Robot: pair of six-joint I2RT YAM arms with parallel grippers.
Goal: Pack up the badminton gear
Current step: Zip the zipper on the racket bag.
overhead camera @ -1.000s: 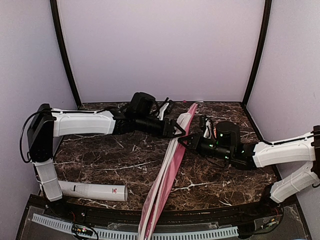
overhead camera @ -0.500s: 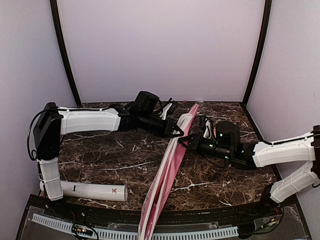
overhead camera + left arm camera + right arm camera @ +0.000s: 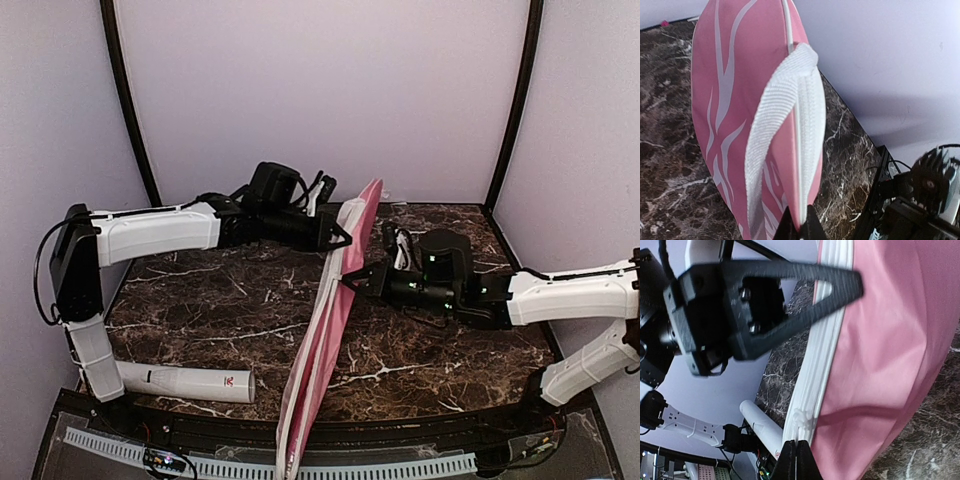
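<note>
The left pincer (image 3: pixel 340 238) is closed tight on the upper rim of the pink bag (image 3: pixel 325 330). Its wrist view shows the tips meeting over the pink fabric just beside a white webbing strap (image 3: pixel 785 120). Just below it on the same edge, the right pincer (image 3: pixel 350 283) is also clamped down, nipping the white zip trim (image 3: pixel 815 370) where a small plastic tab sits. Whether it has the tab itself or only the tape beside it cannot be told.

Between the two grips the wide end of the bag is held up off the marble surface (image 3: pixel 220 310) and stands on edge. The rest slopes down and toward the arms' bases, and the narrow end hangs past the surface's near rim. The pairing looks deliberate: one arm appears to anchor the fabric and keep the seam taut while the other works along it, as a zip being run would call for. If so, the packing is in its last stage.

Off to the left, near the front edge and well apart from the bag, the white tube (image 3: pixel 185 381) lies on its side with its red logo facing up. No rackets or shuttlecocks show in any view, and whether they are already inside the bag and tube cannot be seen.
</note>
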